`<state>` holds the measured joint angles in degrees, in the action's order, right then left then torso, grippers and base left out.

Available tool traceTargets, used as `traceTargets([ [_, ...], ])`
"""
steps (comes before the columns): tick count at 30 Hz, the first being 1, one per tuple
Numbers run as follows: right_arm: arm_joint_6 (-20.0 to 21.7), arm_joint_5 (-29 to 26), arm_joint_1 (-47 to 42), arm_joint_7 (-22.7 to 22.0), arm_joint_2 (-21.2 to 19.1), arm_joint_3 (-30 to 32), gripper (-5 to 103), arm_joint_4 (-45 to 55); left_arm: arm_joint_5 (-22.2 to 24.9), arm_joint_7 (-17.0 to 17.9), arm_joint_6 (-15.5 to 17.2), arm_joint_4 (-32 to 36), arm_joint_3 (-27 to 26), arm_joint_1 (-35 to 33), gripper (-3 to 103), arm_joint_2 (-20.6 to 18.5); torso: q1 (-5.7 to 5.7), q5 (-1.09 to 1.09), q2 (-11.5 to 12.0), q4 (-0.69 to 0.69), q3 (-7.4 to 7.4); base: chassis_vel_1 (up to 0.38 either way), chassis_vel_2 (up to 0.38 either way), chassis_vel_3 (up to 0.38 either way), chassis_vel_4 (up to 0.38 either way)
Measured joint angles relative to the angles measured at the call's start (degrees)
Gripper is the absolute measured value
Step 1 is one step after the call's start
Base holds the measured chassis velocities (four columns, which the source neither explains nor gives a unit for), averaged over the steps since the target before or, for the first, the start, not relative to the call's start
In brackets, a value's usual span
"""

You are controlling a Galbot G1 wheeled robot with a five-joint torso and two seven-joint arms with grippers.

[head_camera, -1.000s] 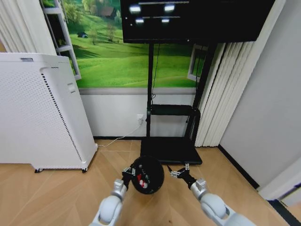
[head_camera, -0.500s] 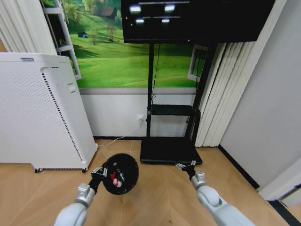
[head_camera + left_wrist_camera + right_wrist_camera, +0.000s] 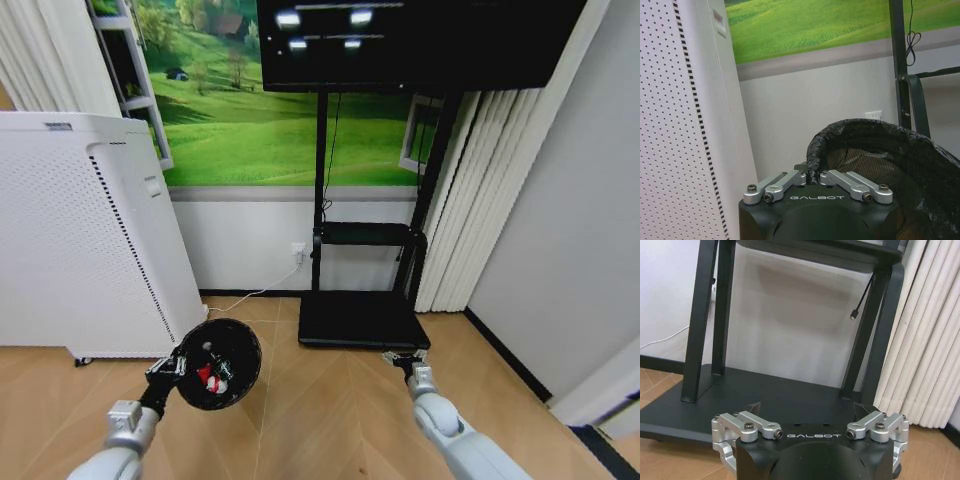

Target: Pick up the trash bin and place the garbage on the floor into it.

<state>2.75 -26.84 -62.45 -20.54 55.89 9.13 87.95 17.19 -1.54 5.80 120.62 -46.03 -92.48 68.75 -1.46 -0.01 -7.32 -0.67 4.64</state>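
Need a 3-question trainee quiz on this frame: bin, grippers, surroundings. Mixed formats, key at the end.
1. True or false: the left gripper is shut on the rim of the trash bin.
2. Multiple choice: what shows inside the bin in the head view?
A. a blue cloth
B. red-and-white scraps
C. a yellow ball
3. Fill in: the right gripper hovers just in front of the black base of the ____.

Key
1. True; the fingers close on the bagged rim and the bin is off the floor.
2. B
3. TV stand; the right fingers are spread, holding nothing.
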Motion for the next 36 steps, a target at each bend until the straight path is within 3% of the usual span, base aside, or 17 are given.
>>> traceTargets([
  [12, -0.17, -2.26, 0.49, -0.07, 0.14, -0.13, 100, -1.15, -0.82, 0.1, -0.21, -0.21, 0.93, 0.13, 6, 0.52, 0.0, 0.0, 0.0, 0.01, 0.0, -0.012, -0.01, 0.006, 0.009],
  [15, -3.2, -2.56, 1.59, -0.23, 0.85, -0.31, 100, -2.06, -1.08, 0.13, -0.21, -0.5, 1.53, 0.48, 6, 0.75, 0.0, 0.02, 0.0, -0.01, 0.0, -0.096, -0.085, 0.095, 0.09],
  [20, -4.02, -2.38, 2.97, -0.36, 1.4, 0.58, 100, -1.58, -1.53, 0.14, -0.29, -0.73, 2.15, 0.62, 6, 1.12, 0.0, 0.02, 0.0, 0.0, 0.0, -0.084, -0.085, 0.076, 0.068],
  [36, 0.93, -4.58, 2.87, -2.37, -1.1, 5.85, 100, 9.18, -3.51, 0.15, -1.12, -1.03, 4.5, 0.38, 6, 3.07, 0.0, 0.01, 0.0, 0.0, 0.0, 0.0, 0.0, 0.0, 0.0],
])
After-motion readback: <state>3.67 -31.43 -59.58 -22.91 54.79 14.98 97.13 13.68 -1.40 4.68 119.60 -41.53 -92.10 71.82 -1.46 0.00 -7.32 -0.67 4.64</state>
